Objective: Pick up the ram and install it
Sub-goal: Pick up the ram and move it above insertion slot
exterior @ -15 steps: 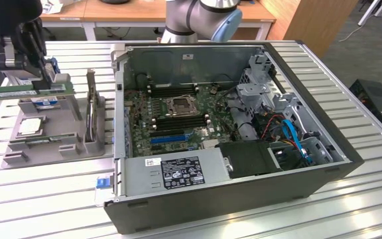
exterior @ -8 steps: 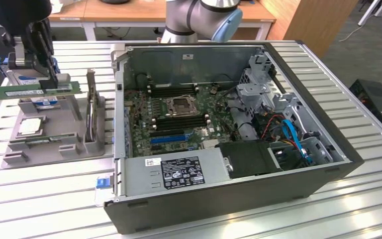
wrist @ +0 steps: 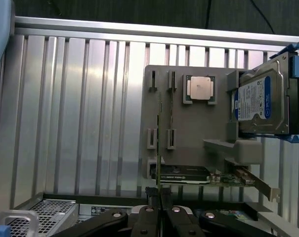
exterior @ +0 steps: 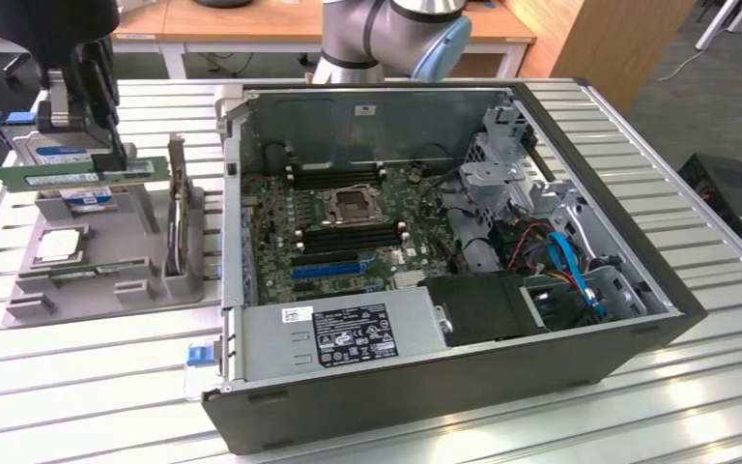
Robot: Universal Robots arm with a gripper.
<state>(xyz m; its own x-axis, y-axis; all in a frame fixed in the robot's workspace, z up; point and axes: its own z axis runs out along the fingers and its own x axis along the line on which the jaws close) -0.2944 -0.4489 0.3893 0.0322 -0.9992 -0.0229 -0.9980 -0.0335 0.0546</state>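
The ram (exterior: pixel 36 177) is a long green stick with a white label. It hangs level in the air above the grey parts holder (exterior: pixel 36 300) at the exterior view's left. My gripper (exterior: pixel 94 159) comes down from above and is shut on the stick's upper edge towards its right end in the exterior view. In the wrist view the ram (wrist: pixel 159 148) shows edge-on as a thin line running out from between my fingertips (wrist: pixel 160 193), over the holder (wrist: pixel 198 123). The open computer case (exterior: pixel 474 387) lies to the exterior view's right, its motherboard (exterior: pixel 345 222) facing up with long black memory slots (exterior: pixel 345 237).
The holder also carries a square silver processor (exterior: pixel 59 246), a blue-framed hard drive (wrist: pixel 260 101) and a graphics card (exterior: pixel 185 222) standing on edge between holder and case. Inside the case sit a power supply (exterior: pixel 345 333), drive cages and cables (exterior: pixel 564 261). A slatted metal table (exterior: pixel 88 387) is underneath.
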